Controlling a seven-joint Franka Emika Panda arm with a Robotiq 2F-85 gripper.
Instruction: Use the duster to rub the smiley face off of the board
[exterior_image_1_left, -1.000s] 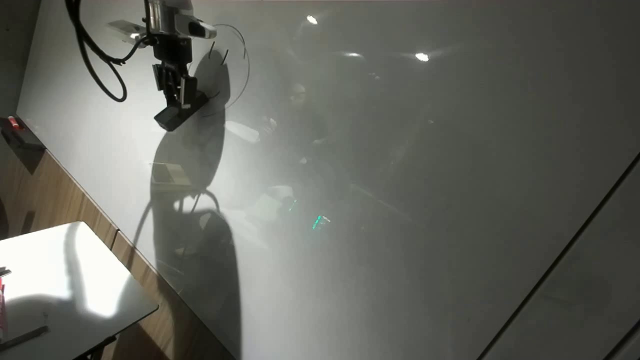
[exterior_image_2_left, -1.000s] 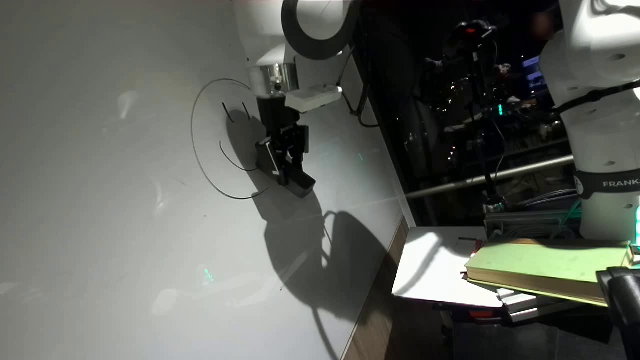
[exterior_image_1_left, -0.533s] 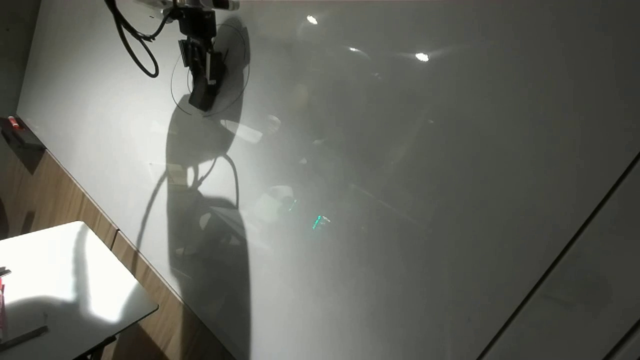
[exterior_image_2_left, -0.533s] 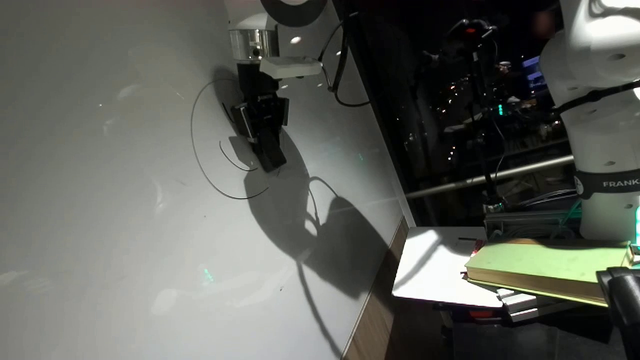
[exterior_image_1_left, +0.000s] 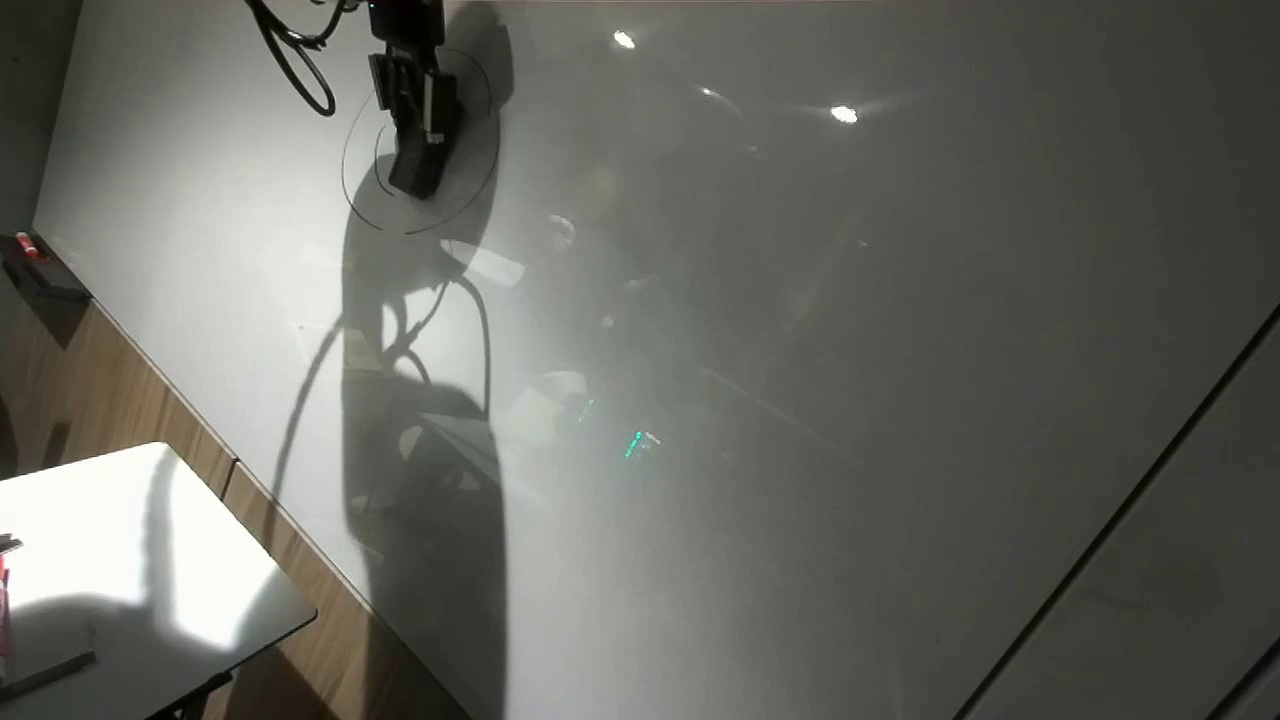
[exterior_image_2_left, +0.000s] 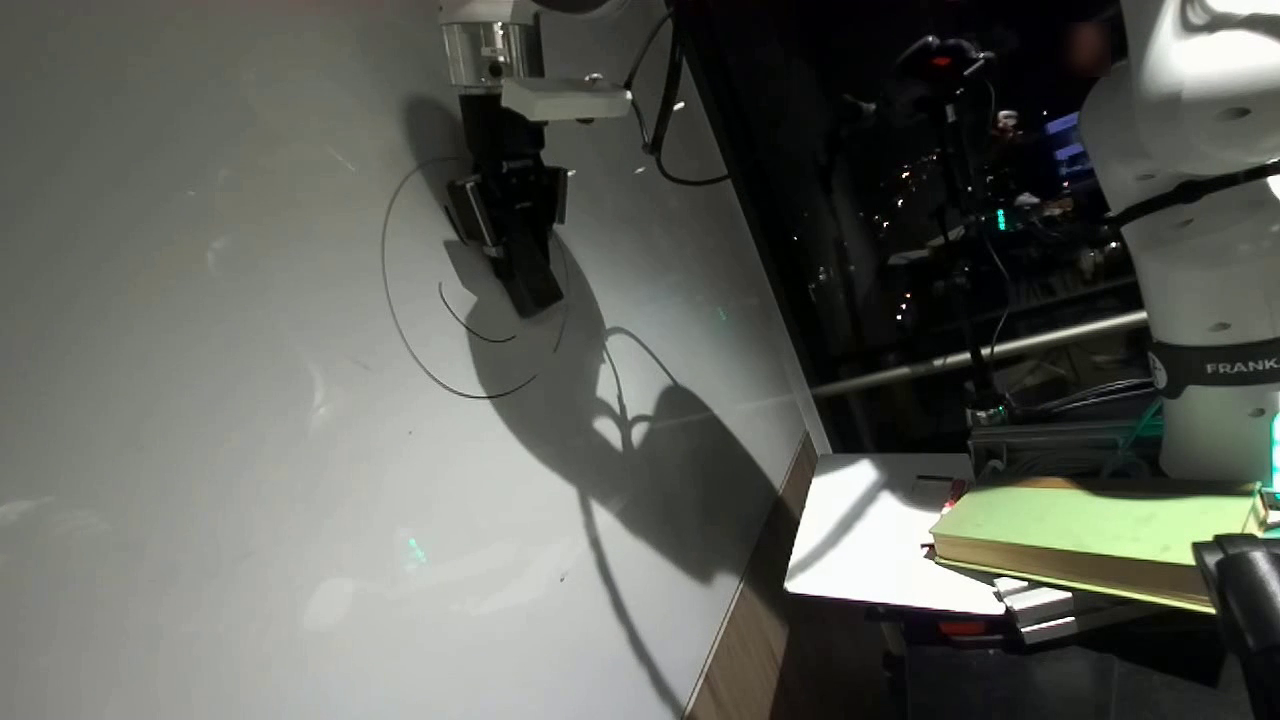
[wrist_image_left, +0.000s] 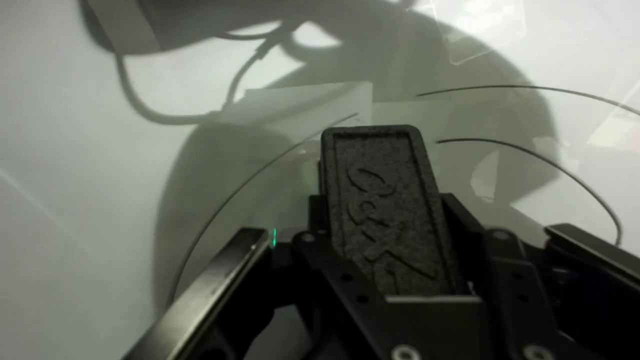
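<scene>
Dark grey duster (wrist_image_left: 387, 210) gripped between fingers (wrist_image_left: 464, 222), lettering (wrist_image_left: 371, 210) legible only in wrist view, board (exterior_image_1_left: 750, 350) contact uncertain

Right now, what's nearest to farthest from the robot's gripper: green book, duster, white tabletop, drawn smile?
In an exterior view:
1. Duster, in the gripper.
2. Drawn smile, left, on the board.
3. White tabletop, lower right.
4. Green book, farther right.

The dark grey, rectangular duster (wrist_image_left: 387, 210) slants over part of the smiley face (exterior_image_2_left: 466, 324), a thin, gapped circle with curved mouth, on the white board (exterior_image_1_left: 760, 320).
</scene>
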